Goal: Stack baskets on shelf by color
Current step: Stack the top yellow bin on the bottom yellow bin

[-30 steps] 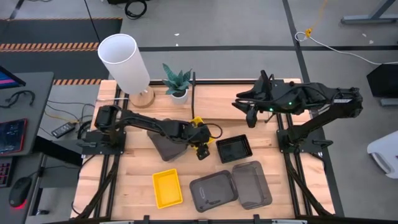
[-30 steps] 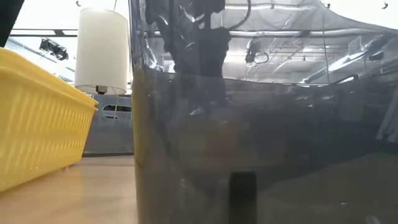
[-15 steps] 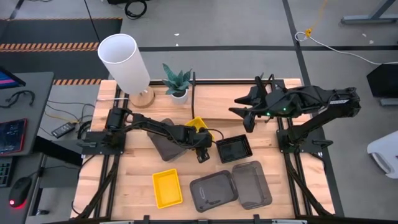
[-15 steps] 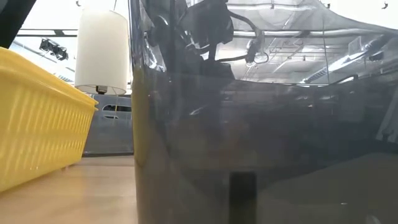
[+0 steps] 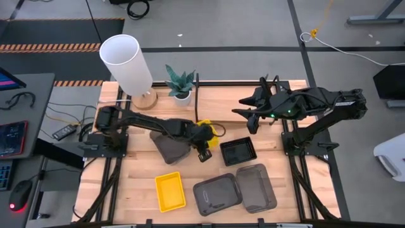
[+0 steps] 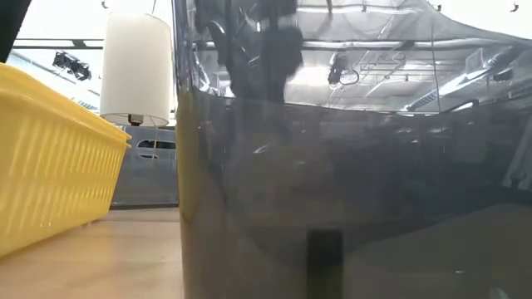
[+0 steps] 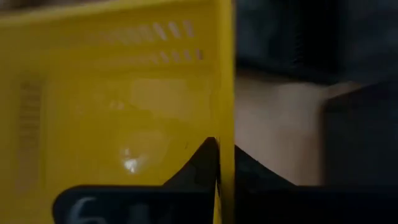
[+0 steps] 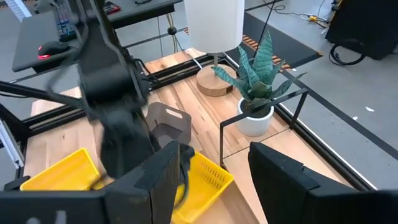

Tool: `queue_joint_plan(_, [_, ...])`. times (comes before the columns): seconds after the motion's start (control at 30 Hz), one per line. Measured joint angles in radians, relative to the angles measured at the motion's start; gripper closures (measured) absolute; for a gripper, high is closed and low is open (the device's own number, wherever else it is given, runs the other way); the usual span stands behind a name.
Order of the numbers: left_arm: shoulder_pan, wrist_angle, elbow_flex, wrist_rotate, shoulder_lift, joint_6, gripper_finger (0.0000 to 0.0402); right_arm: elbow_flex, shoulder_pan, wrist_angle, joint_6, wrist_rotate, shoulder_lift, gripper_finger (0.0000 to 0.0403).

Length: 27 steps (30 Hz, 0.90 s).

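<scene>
My left gripper [image 5: 209,135] is shut on a bright yellow basket [image 5: 217,132] just in front of the shelf [image 5: 253,104], a raised light-wood board in black bars. The same basket [image 8: 202,177] shows tilted in the right wrist view. My right gripper [image 8: 211,180] hangs open above the shelf's front edge and holds nothing. On the table lie an upturned dark grey basket [image 5: 168,147], a black basket [image 5: 238,151], a second yellow basket [image 5: 171,192] and two dark grey baskets [image 5: 217,195] [image 5: 256,188]. My left gripper pinches one side wall of the yellow basket at its rim [image 7: 225,124], with one finger [image 7: 199,165] inside the basket and the other [image 7: 252,171] outside. The fingers slant down onto it from the table's left. The basket tilts; whether it is lifted clear does not show.
A white lamp [image 5: 126,63] and a potted plant [image 5: 180,83] stand at the far left of the table. In the low view a dark grey basket [image 6: 349,183] fills most of the picture, with a yellow basket [image 6: 50,158] to its left.
My left arm reached out over the yellow basket in front of the shelf and has drawn back a little. The visible part of the basket now lies slightly farther toward the table's right.
</scene>
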Motion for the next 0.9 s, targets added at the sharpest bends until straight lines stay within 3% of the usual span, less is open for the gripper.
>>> queue_joint_plan(0.27, [-0.032,-0.029,0.000,0.217,-0.241,-0.025,0.0393,0.000,0.000,-0.004,-0.008,0.034,0.000,0.0206])
queue_joint_plan(0.53, [-0.216,-0.192,0.001,0.371,-0.369,-0.135,0.0392,0.000,-0.005,-0.005,-0.031,0.050,0.000,0.0206])
queue_joint_plan(0.73, [-0.382,-0.233,0.001,0.358,-0.364,-0.247,0.0387,0.000,-0.023,0.002,-0.042,0.050,0.000,0.0206])
queue_joint_plan(0.9, [-0.483,-0.309,0.000,0.212,-0.340,-0.329,0.0393,0.000,-0.031,0.005,-0.043,0.049,0.000,0.0206])
